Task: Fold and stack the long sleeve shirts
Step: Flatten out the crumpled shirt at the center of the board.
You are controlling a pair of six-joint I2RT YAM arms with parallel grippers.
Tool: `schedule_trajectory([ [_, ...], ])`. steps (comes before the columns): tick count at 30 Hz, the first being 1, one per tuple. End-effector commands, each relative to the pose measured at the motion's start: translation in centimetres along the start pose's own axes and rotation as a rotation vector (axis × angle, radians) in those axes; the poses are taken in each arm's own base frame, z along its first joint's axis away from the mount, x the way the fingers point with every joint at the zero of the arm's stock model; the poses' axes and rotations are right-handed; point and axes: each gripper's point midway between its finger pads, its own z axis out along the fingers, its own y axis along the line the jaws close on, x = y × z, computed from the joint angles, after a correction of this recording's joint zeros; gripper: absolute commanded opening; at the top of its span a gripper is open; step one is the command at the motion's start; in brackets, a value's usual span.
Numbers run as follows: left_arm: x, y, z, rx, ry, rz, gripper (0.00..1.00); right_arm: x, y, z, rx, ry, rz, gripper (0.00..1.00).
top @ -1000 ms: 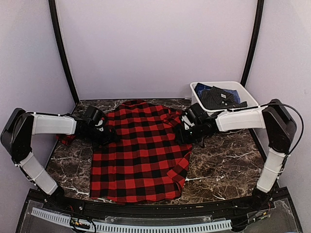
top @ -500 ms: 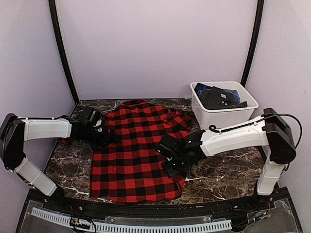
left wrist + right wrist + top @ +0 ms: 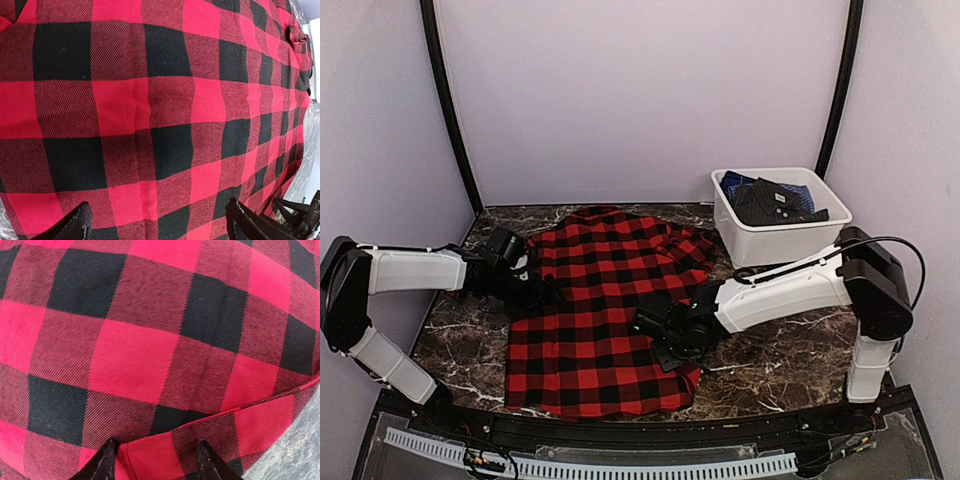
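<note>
Where it lies, the shirt (image 3: 582,335) runs near-to-far.

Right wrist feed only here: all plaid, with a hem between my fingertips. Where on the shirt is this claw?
Observer: From above, the right claw is low over the lower right part of the flannel shirt, just inside its right edge.
Operator: And the other arm?
Observer: The left claw is at the shirt's left edge, open wide, with nothing in it.
Operator: Anything beyond my arm?
Observer: A white tub holding dark clothes stands at the back right of the table.
</note>
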Motion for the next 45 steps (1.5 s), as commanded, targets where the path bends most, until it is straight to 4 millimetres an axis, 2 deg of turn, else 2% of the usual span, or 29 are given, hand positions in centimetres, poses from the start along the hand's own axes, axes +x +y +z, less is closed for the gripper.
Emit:
schedule_trajectory([
  [1, 1.0, 1.0, -0.2, -0.022, 0.006, -0.003, 0.91, -0.1, -0.8, 0.2, 0.066, -0.018, 0.035, 0.45],
  [5, 2.0, 2.3, 0.2, -0.054, 0.021, -0.021, 0.91, -0.4, -1.7, -0.4, 0.104, -0.032, 0.055, 0.29],
  [10, 3.3, 4.2, 0.5, -0.104, 0.034, -0.039, 0.91, -0.3, -2.5, -1.6, 0.106, -0.050, 0.090, 0.16],
  [13, 3.9, 4.9, 0.6, -0.119, 0.043, -0.048, 0.91, 0.5, -3.5, -2.0, 0.125, -0.036, 0.109, 0.06],
  [16, 4.2, 5.3, 0.6, -0.129, 0.047, -0.052, 0.91, 2.3, -5.1, -2.5, 0.152, -0.006, 0.142, 0.00],
  [21, 4.5, 6.0, 0.5, -0.155, 0.048, -0.057, 0.91, 6.2, -8.3, -4.2, 0.158, 0.038, 0.243, 0.00],
  [24, 4.9, 6.3, 0.5, -0.166, 0.058, -0.059, 0.91, 8.9, -9.1, -4.4, 0.113, 0.076, 0.315, 0.00],
  [26, 5.2, 6.8, 0.5, -0.183, 0.065, -0.061, 0.91, 10.9, -8.9, -4.3, 0.054, 0.109, 0.351, 0.00],
  [29, 5.6, 7.6, 0.3, -0.212, 0.069, -0.063, 0.91, 12.6, -7.7, -4.6, -0.030, 0.130, 0.370, 0.00],
  [32, 6.2, 8.5, -0.1, -0.250, 0.077, -0.065, 0.91, 13.1, -6.7, -5.1, -0.068, 0.133, 0.336, 0.00],
  [33, 6.1, 8.8, -0.2, -0.261, 0.070, -0.064, 0.91, 13.1, -6.5, -5.3, -0.072, 0.132, 0.327, 0.03],
  [36, 6.3, 9.6, -0.6, -0.288, 0.071, -0.075, 0.91, 12.3, -6.3, -6.3, -0.098, 0.105, 0.326, 0.28],
  [39, 5.7, 8.7, -0.8, -0.247, 0.060, -0.062, 0.91, 8.9, -8.0, -8.2, -0.086, -0.007, 0.362, 0.52],
  [40, 5.2, 8.1, -1.0, -0.232, 0.050, -0.055, 0.92, 7.5, -8.9, -8.8, -0.080, -0.047, 0.380, 0.57],
  [45, 2.9, 5.8, -2.0, -0.190, 0.012, -0.020, 0.92, -0.7, -12.0, -10.3, -0.104, -0.255, 0.418, 0.60],
])
